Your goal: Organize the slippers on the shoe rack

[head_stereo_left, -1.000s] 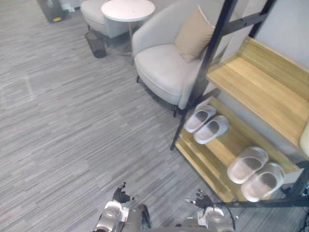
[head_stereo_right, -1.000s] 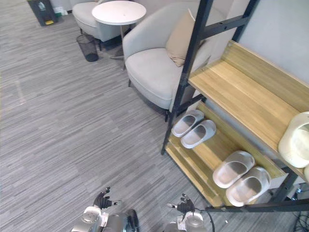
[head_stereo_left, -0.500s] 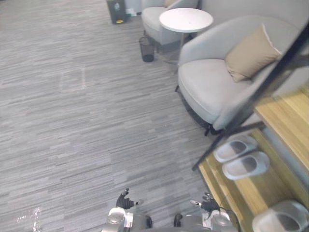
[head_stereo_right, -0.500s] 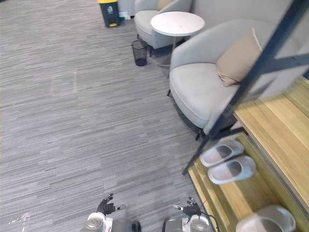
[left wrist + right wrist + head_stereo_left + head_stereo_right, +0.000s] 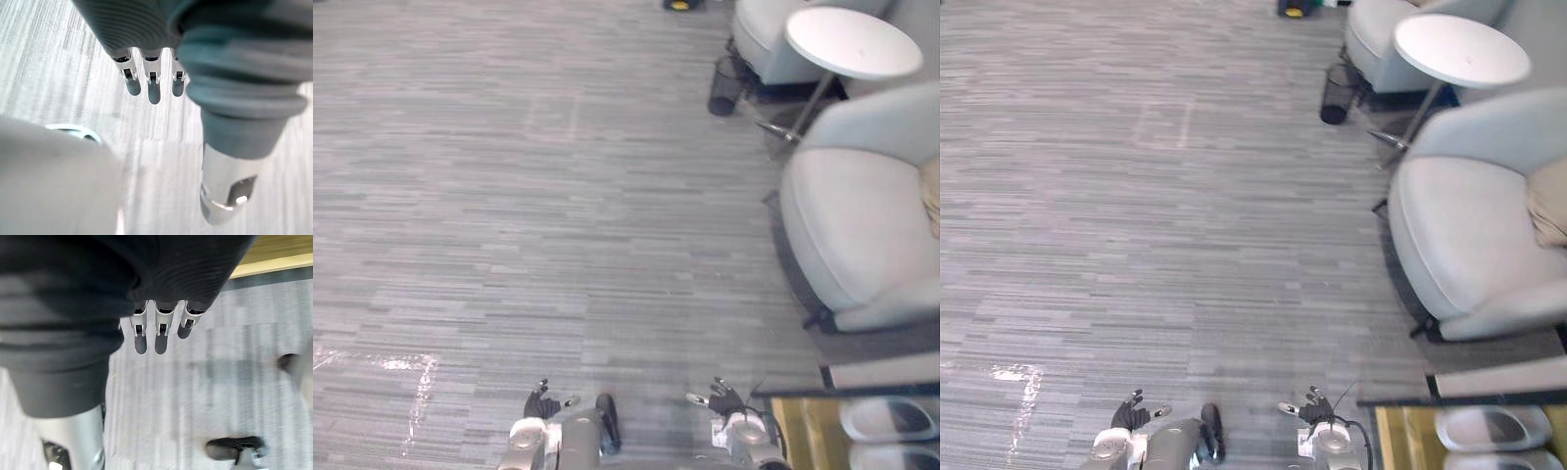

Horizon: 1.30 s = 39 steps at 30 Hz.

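Hanging over grey striped carpet (image 5: 558, 245), the left hand (image 5: 542, 402) and right hand (image 5: 722, 400) were slack-fingered and empty; two pale grey moulded slippers (image 5: 1492, 428) sat low on the black-framed wooden shoe rack (image 5: 1408, 441)

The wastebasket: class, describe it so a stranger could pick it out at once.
Find the grey armchair on the right; beyond it stands a round white table. The wastebasket stands just left of the table's leg. It is small and dark, unlike the pale furniture.
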### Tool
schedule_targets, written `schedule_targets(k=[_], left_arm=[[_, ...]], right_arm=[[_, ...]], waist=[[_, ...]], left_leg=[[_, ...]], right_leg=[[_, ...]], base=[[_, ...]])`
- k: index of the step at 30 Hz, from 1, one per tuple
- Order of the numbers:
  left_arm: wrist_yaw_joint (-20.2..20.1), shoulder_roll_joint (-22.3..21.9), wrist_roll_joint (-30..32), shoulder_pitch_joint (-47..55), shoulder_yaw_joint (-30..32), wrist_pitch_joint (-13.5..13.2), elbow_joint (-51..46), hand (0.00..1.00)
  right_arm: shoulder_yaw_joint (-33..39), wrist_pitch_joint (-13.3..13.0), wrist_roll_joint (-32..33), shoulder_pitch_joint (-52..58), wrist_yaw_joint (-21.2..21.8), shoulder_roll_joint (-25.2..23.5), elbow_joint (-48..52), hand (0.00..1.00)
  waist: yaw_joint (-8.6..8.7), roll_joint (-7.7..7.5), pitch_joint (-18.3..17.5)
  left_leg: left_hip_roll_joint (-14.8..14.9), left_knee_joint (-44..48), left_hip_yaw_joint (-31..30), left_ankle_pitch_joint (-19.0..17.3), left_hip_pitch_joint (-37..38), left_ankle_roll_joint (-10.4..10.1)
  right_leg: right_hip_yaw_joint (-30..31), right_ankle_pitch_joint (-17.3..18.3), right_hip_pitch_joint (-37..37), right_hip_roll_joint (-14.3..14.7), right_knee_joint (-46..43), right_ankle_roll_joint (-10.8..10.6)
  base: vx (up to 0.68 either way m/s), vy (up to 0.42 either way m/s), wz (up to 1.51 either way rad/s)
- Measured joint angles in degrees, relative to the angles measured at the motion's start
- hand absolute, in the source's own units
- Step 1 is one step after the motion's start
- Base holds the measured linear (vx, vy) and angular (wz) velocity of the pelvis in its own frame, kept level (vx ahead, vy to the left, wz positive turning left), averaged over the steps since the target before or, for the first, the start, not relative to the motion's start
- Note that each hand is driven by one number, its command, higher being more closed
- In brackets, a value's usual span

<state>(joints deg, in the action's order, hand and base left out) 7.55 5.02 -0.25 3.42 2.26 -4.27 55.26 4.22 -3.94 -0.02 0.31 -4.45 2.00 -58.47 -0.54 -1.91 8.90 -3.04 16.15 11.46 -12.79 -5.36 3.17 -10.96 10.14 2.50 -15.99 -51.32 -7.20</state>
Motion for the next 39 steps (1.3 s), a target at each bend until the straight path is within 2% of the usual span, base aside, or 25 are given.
schedule_targets(k=[2,5,8,9,10,11,13,14,15,16,17,18,20,22,24,25,26,27,28,30,33,34,36,37,39], left_arm=[[0.0,0.4,-0.2,0.7,-0.1,0.1,0.1,0.00],[0.0,0.1,-1.9,0.3,-1.1,-0.1,-0.2,0.00],[0.0,-0.5,-2.3,-0.8,-1.1,-0.4,-1.1,0.00],[-0.1,-0.7,-2.3,-1.0,-1.2,-0.5,-1.9,0.00],[0.0,-0.9,-2.3,-1.2,-1.1,-0.5,-1.8,0.00],[0.0,-1.7,-2.3,-1.1,-1.0,-0.5,-1.6,0.00],[0.0,-2.6,-2.2,-1.1,-0.8,-0.9,-1.7,0.00],[0.0,-3.3,-2.3,-0.5,0.0,-1.2,-1.8,0.00],[-0.1,-4.4,-2.3,-0.1,1.9,-1.2,-2.1,0.00],[-0.1,-4.9,-2.3,0.3,2.4,-1.2,-2.7,0.00],[-0.2,-5.6,-2.4,1.7,3.6,-1.3,-5.2,0.00],[-0.2,-5.7,-2.3,2.5,4.3,-1.5,-6.7,0.00],[-0.3,-5.8,-2.4,2.4,4.8,-1.6,-8.0,0.00],[-0.4,-5.7,-2.8,1.8,4.8,-1.8,-8.6,0.00],[-0.5,-5.5,-2.8,1.4,4.6,-2.0,-8.6,0.00],[-0.5,-5.3,-2.8,1.1,4.5,-2.5,-8.7,0.00],[-0.5,-5.2,-2.9,1.3,3.5,-2.6,-8.6,0.00],[-0.4,-4.9,-2.8,1.4,3.0,-2.7,-8.4,0.00],[-0.4,-3.5,-2.8,0.7,2.5,-2.6,-7.7,0.00],[-0.4,-3.1,-2.8,-0.2,2.2,-2.6,-6.4,0.00],[-0.4,-0.4,-2.8,-0.6,0.7,-2.1,-4.3,0.00],[-0.4,-0.1,-2.8,-0.5,0.2,-1.6,-3.3,0.00],[-0.3,-0.1,-2.8,-0.4,-1.1,-1.4,-2.2,0.00],[-0.3,-0.1,-2.7,-0.5,-1.8,-1.4,-1.9,0.00],[-0.3,-0.1,-2.6,-1.1,-2.2,-1.4,-1.7,0.00]], right_arm=[[0.0,-0.1,0.0,0.1,-0.1,0.4,0.3,0.00],[0.2,-0.4,0.1,0.1,-0.2,0.9,0.6,0.00],[0.5,-1.2,0.1,-0.6,-0.3,0.9,1.5,0.00],[1.3,-1.2,0.1,-0.7,-0.4,0.6,1.4,0.00],[1.5,-1.3,0.2,-0.7,-0.4,0.5,1.5,0.00],[2.4,-1.2,0.2,-0.7,-0.5,0.5,1.5,0.00],[3.3,-1.3,0.1,-1.1,-0.7,0.5,1.8,0.00],[3.8,-1.1,0.1,-0.9,-0.7,0.5,2.3,0.00],[3.7,-1.1,0.1,0.1,-0.7,0.6,3.8,0.00],[3.6,-1.1,0.1,0.3,-0.7,0.7,4.1,0.00],[3.3,-0.9,0.2,0.5,-0.9,0.9,4.2,0.00],[2.4,-0.8,0.2,1.0,-1.2,0.8,4.5,0.00],[1.8,-0.8,0.5,2.0,-1.2,0.1,6.1,0.00],[1.6,-0.8,1.3,1.9,-1.2,0.2,5.3,0.00],[1.7,-0.7,1.3,1.8,-1.2,0.2,4.7,0.00],[1.8,-0.7,1.3,1.8,-1.2,0.3,4.5,0.00],[1.7,-0.8,1.2,1.8,-1.3,0.5,3.7,0.00],[1.6,-0.6,1.2,1.8,-1.3,0.7,3.0,0.00],[1.2,-0.5,1.1,1.6,-1.2,-0.1,2.5,0.00],[1.1,-0.6,1.0,1.4,-1.1,-0.6,2.5,0.00],[1.1,-0.7,0.0,1.1,-1.0,-1.5,2.6,0.00],[0.9,-0.7,0.0,0.8,-0.8,-1.2,2.6,0.00],[-0.2,-0.9,0.0,0.6,-0.6,-0.3,2.9,0.00],[-0.7,-0.9,0.0,0.3,-0.6,0.3,3.1,0.00],[-0.9,-1.1,-0.1,0.2,-0.6,0.5,3.5,0.00]], waist=[[0.54,-0.38,-0.1],[1.50,-0.01,0.1],[2.84,1.09,0.7],[3.35,0.65,0.8],[3.49,0.71,0.8],[3.71,1.08,0.8],[3.35,2.40,1.2],[3.49,2.72,1.4],[3.64,3.36,1.8],[3.55,3.65,2.0],[2.99,4.21,2.4],[2.30,4.11,2.5],[1.62,2.86,2.9],[0.74,2.53,2.9],[0.27,2.04,3.0],[0.12,1.71,3.1],[-0.18,2.33,2.8],[-0.50,2.41,2.7],[-0.07,1.08,2.0],[0.04,-0.15,1.8],[0.15,-2.96,2.9],[0.47,-2.61,3.1],[0.65,-1.74,3.3],[0.78,-1.10,3.4],[1.54,-0.92,3.4]], left_leg=[[-0.6,-3.2,-2.1,0.1,4.8,0.7],[0.4,-7.7,-6.0,0.0,10.4,0.8],[2.6,-10.8,-10.0,-0.6,13.5,-0.4],[2.8,-11.9,-11.6,-1.6,15.1,-1.8],[3.1,-11.9,-12.4,-2.5,16.0,-2.2],[4.4,-11.7,-13.8,-3.9,18.1,-3.1],[5.7,-7.7,-13.6,-4.0,18.2,-3.5],[6.2,0.5,-12.9,-4.2,16.0,-3.9],[7.6,14.9,-11.8,-3.2,11.0,-6.2],[8.4,21.6,-11.2,-1.4,8.7,-8.3],[12.6,35.6,-8.2,-1.0,3.5,-9.5],[16.0,42.8,-5.1,-1.2,0.3,-9.4],[18.4,44.9,-1.3,-1.9,-4.3,-8.7],[18.0,39.5,1.1,-3.9,-8.7,-7.3],[14.7,28.0,2.2,-4.5,-12.0,-7.0],[11.6,17.5,1.5,-2.2,-13.8,-7.3],[8.9,4.1,-1.4,6.4,-13.9,-7.6],[8.4,3.2,-2.2,11.0,-13.4,-7.3],[6.4,4.1,-2.2,9.1,-13.0,-5.0],[5.7,7.1,-1.3,5.8,-13.4,-3.5],[3.9,7.9,2.9,-1.5,-3.5,-1.5],[3.9,7.7,3.4,-2.7,0.0,-1.2],[3.8,3.1,3.8,-3.4,7.9,-1.0],[4.3,-1.0,3.9,-3.4,12.5,-1.0],[5.2,-4.5,3.9,-3.4,16.0,-1.0]], right_leg=[[1.0,4.3,6.2,1.9,-6.0,1.9],[-1.8,7.3,14.1,6.7,5.6,4.6],[-0.8,1.3,17.0,11.4,27.4,4.4],[0.9,-4.7,17.4,12.0,36.9,4.7],[1.9,-8.0,17.3,12.2,37.7,5.2],[2.7,-11.3,16.6,13.3,35.1,7.4],[1.3,-5.9,16.7,13.3,29.4,8.5],[0.1,-2.4,15.2,13.2,27.1,9.2],[-0.8,-0.3,11.9,13.7,27.5,9.6],[-1.0,0.5,10.3,14.3,28.0,9.7],[-1.1,2.1,5.9,16.0,29.4,10.8],[-0.9,3.6,1.8,17.0,31.0,11.1],[-0.4,5.3,-4.1,16.8,34.4,11.0],[0.5,5.4,-8.5,15.7,38.0,10.4],[1.1,5.5,-11.6,13.1,40.7,9.6],[1.7,5.7,-13.4,11.1,42.4,8.8],[3.0,5.8,-15.7,10.6,44.8,7.7],[4.1,5.7,-16.5,10.5,45.5,7.0],[5.4,4.8,-16.6,8.3,44.8,6.1],[9.1,4.3,-12.4,6.8,35.5,5.0],[16.5,-2.2,-0.3,4.8,-0.1,-1.6],[15.5,-1.7,2.3,4.7,-7.2,-1.2],[9.6,1.5,6.9,3.9,-13.2,2.7],[5.3,4.1,9.5,4.7,-11.1,4.6],[1.3,6.5,13.9,6.5,-3.8,5.4]], base=[[0.34,0.041,0.62],[0.45,-0.039,0.65],[0.42,-0.140,0.77],[0.38,-0.165,0.76],[0.65,-0.312,0.83],[0.61,-0.307,0.58],[0.63,-0.294,0.44],[0.61,-0.243,0.36],[0.71,-0.278,0.32],[0.53,-0.175,0.11],[0.50,-0.128,-0.14],[0.59,-0.116,-0.19],[0.52,-0.058,-0.04],[0.51,0.037,-0.18],[0.42,0.115,-0.25],[0.58,0.226,-0.36],[0.60,0.253,-0.46],[0.73,0.310,-0.33],[0.59,0.256,-0.09],[0.58,0.266,-0.04],[0.64,0.259,-0.38],[0.71,0.220,-0.52],[0.58,0.139,-0.38],[0.55,0.076,-0.23],[0.53,0.013,0.04]])
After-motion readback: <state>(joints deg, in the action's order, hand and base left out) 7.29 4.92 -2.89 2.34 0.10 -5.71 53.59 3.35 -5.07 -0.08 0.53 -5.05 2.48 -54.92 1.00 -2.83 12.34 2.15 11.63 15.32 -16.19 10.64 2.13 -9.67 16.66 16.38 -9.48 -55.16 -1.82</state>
